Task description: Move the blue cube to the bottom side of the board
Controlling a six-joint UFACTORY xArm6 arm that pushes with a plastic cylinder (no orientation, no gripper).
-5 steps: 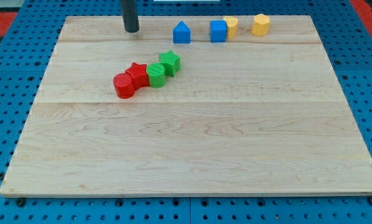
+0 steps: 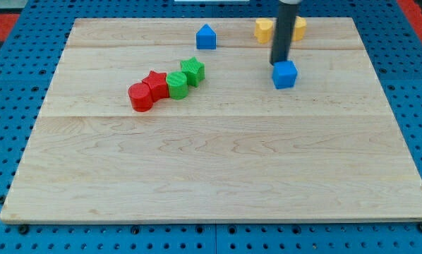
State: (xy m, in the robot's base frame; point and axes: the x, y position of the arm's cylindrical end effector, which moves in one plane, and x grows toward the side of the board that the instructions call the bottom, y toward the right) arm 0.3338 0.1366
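The blue cube (image 2: 284, 74) sits in the upper right part of the table (image 2: 211, 176), a short way below the top edge and well apart from the bottom edge. My tip (image 2: 279, 62) rests right at the cube's upper left corner, touching or just beside it; the dark rod rises from there toward the view's top and out of frame. There is no gripper on this arm, so nothing is clenched or released: the rod only presses against the block's side. Behind the rod, close to the top edge, lie two yellow blocks: one (image 2: 263, 29) shows to the rod's left and the other (image 2: 298, 27) peeks out to its right, their shapes partly hidden. Further left along the top edge stands a blue house-shaped block (image 2: 206, 37), apart from the rest. Toward the table's left half, a slanting row of four touching blocks runs from lower left to upper right: a red cylinder (image 2: 140, 97), a red star (image 2: 155, 84), a green block (image 2: 176, 85) and a green star (image 2: 193, 70).
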